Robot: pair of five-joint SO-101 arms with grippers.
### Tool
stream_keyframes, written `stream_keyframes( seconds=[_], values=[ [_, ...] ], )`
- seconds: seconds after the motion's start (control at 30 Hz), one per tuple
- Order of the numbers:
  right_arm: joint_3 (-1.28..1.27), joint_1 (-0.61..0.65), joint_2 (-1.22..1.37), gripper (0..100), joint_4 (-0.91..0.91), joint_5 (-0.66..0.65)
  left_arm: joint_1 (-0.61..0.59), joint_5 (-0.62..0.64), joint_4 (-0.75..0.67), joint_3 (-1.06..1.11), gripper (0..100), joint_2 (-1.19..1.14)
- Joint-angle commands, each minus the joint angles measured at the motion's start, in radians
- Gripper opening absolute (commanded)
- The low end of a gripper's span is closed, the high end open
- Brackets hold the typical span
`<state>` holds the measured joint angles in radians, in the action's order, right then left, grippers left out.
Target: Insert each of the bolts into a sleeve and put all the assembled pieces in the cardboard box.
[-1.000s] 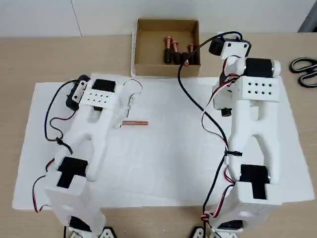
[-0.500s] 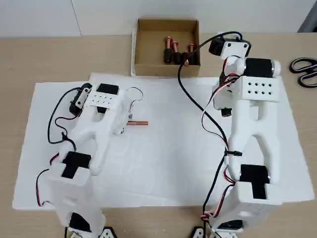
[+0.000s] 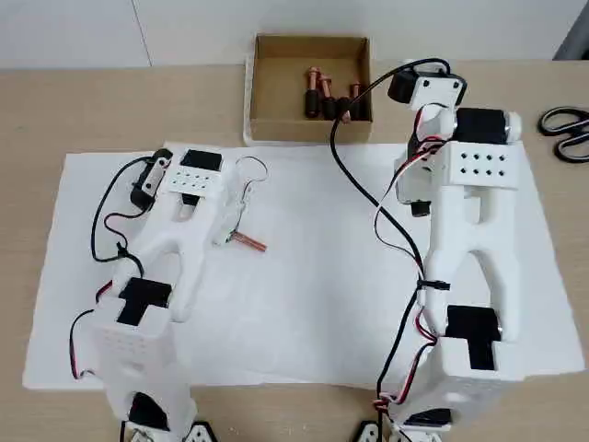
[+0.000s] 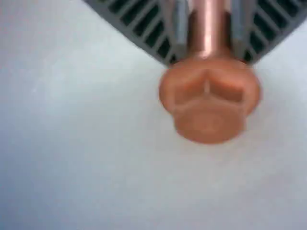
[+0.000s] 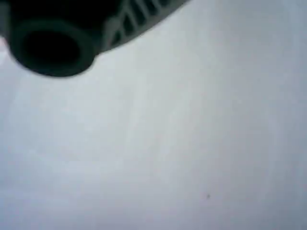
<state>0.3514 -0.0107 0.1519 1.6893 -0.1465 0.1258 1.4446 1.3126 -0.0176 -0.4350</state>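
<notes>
I judge this to be the mating step for the last loose pair: one bolt and one sleeve are up in the arms, and the assembled pieces [image 3: 329, 95] already lie in the cardboard box [image 3: 276, 97] at the far middle of the table [image 3: 55, 110].

My left gripper [image 3: 232, 236] sits over the left part of the white sheet [image 3: 322, 304], closed down to the width of the bolt [image 4: 209, 103]. In the left wrist view the copper shank runs up between the ribbed grey fingers [image 4: 139, 19], and the flanged head pokes out past the tips. From above, the bolt juts to the right of the gripper, angled slightly toward the near side, and seems just above the sheet rather than lying on it.

My right gripper [image 3: 416, 204] is tucked under its arm on the far right, well apart from the left one. The right wrist view has a black sleeve [image 5: 48, 45] at the fingertips, open end toward the camera, beside a ribbed finger. It looks pinched there, though I cannot make out both contact faces.

Next I need to bring the two arms together over the middle of the sheet and line the shank up with the bore. The bolt is held near its head, so the free end of the shank must lead in squarely or it will catch on the sleeve's rim
</notes>
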Motion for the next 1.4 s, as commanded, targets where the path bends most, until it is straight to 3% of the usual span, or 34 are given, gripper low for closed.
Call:
stream_keyframes(
  seconds=[0.0, 0.1, 0.17, 0.3, 0.4, 0.53, 0.7, 0.87, 1.37],
  values=[
    [-0.009, 0.004, -0.065, 0.4, -0.010, -0.002, 0.035, 0.000, 0.034, -0.030, 1, 0.006],
    [-0.017, 0.004, -0.065, 0.4, -0.012, -0.002, 0.075, -0.011, 0.121, -0.113, 1, 0.006],
    [-0.017, 0.004, -0.065, 0.4, -0.012, -0.002, 0.094, -0.094, 0.222, -0.219, 1, 0.006],
    [-0.017, 0.004, -0.065, 0.4, -0.012, -0.002, 0.092, -0.362, 0.413, -0.458, 1, 0.006],
    [-0.017, 0.004, -0.065, 0.4, -0.012, -0.002, 0.054, -0.583, 0.442, -0.530, 1, 0.008],
    [-0.017, 0.004, -0.065, 0.4, -0.010, -0.002, -0.005, -0.891, 0.442, -0.493, 1, -0.005],
    [-0.017, 0.004, -0.065, 0.4, -0.010, -0.002, 0.064, -1.281, 0.440, -0.285, 1, 0.006],
    [-0.017, 0.004, -0.065, 0.4, -0.012, -0.002, 0.081, -1.386, 0.439, -0.231, 1, -0.005],
    [-0.017, 0.004, -0.065, 0.4, -0.008, -0.002, 0.038, -1.341, 0.439, -0.220, 1, -0.002]
  ],
)
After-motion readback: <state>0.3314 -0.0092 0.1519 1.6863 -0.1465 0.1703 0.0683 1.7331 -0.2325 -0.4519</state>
